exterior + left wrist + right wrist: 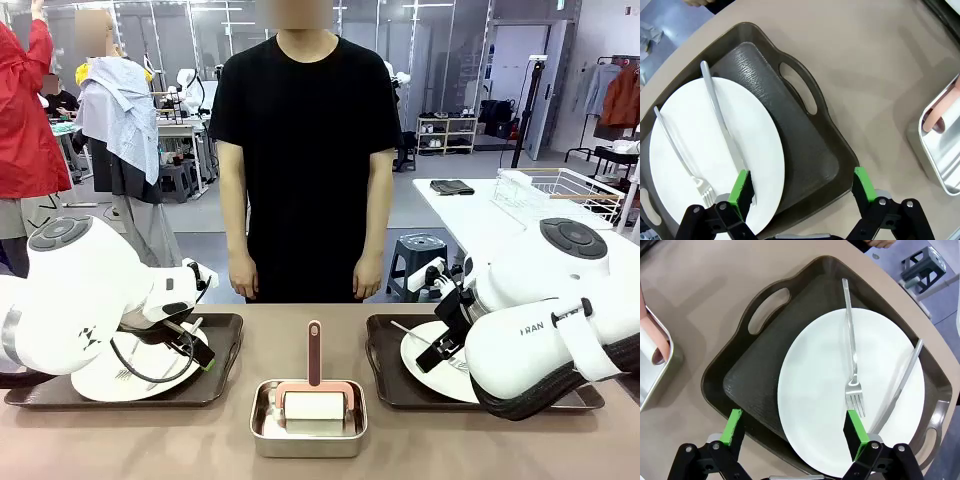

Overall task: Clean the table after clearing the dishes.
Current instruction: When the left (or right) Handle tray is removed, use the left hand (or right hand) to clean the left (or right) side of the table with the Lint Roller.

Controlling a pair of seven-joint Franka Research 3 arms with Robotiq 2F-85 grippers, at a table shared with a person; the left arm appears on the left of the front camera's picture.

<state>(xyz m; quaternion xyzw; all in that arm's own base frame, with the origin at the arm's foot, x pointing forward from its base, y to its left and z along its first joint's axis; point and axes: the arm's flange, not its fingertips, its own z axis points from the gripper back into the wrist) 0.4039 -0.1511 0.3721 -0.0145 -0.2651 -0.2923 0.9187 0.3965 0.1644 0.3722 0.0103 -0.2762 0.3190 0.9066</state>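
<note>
A tilted or one-sided lift could likely slide a white plate (695, 125) and its loose fork (680, 149) and knife (728, 132) off a dark tray (805, 150) onto the table (300, 335). Each tray, at the front view's lower left and lower right, holds one such plate. Bottom centre, a steel pan (308, 446) holds a pink-handled roller (313, 407). The left gripper (802, 186) and right gripper (794, 429) hover over the trays, fingers spread, grasping nothing

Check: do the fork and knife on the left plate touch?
Apart. The left wrist view shows bare plate between fork and knife along all their visible length.
</note>
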